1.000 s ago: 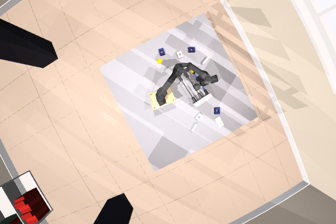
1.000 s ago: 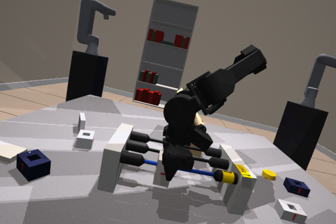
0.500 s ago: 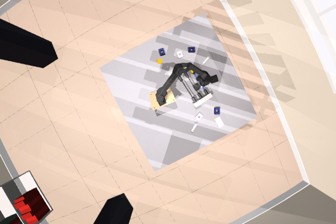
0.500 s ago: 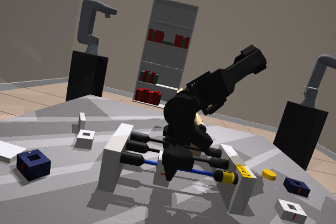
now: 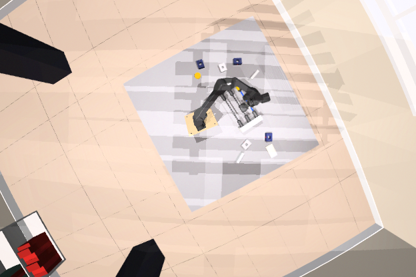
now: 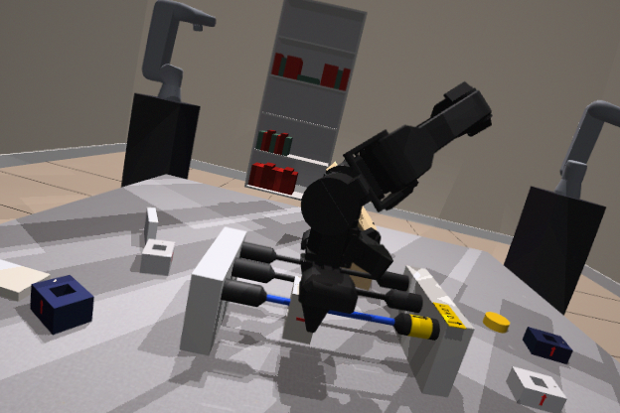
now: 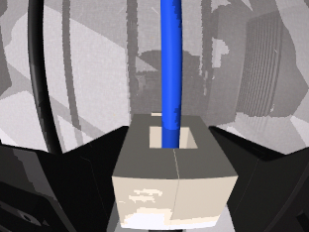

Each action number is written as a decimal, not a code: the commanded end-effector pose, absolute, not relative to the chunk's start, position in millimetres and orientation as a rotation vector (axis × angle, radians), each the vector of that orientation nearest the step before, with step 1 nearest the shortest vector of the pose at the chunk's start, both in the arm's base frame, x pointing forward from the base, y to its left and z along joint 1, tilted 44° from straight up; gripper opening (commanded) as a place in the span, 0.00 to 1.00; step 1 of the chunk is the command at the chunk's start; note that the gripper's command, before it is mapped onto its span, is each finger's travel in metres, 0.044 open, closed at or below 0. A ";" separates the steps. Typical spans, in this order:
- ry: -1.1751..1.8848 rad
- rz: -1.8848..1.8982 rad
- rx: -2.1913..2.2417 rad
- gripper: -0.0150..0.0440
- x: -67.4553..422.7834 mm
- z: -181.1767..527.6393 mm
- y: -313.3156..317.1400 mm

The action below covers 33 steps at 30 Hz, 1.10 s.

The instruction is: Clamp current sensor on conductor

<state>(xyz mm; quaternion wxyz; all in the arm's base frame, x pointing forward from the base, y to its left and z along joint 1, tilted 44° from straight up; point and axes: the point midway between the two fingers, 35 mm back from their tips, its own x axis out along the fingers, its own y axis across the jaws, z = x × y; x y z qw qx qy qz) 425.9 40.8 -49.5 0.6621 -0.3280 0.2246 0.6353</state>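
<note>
fixture (image 6: 210, 293): white end blocks carried three conductors, blue one nearest the exterior camera.
gripper (image 6: 320, 306): jaws clenched on the sensor, mid-span of the blue conductor.
blue conductor (image 7: 170, 48): ran through the sensor's window; yellow LOAD collar (image 6: 419, 326) at its far end.
sensor (image 7: 174, 189): halves met, thin seam only.
done: placed round conductor, squeezed.
left: confirm latch, release. Arrow direction unreadable.
</note>
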 end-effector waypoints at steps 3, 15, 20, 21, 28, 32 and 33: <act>0.508 1.436 -0.742 0.25 425.9 -49.7 40.9; 0.508 1.436 -0.742 0.25 425.9 -50.1 41.4; 0.503 1.436 -0.747 0.30 426.6 -50.4 41.9; 0.503 1.436 -0.747 0.34 426.6 -50.4 41.9; 0.503 1.436 -0.747 0.65 426.6 -50.4 41.9; 0.503 1.436 -0.747 0.70 426.6 -50.4 41.9; 0.503 1.436 -0.747 0.70 426.6 -50.4 41.9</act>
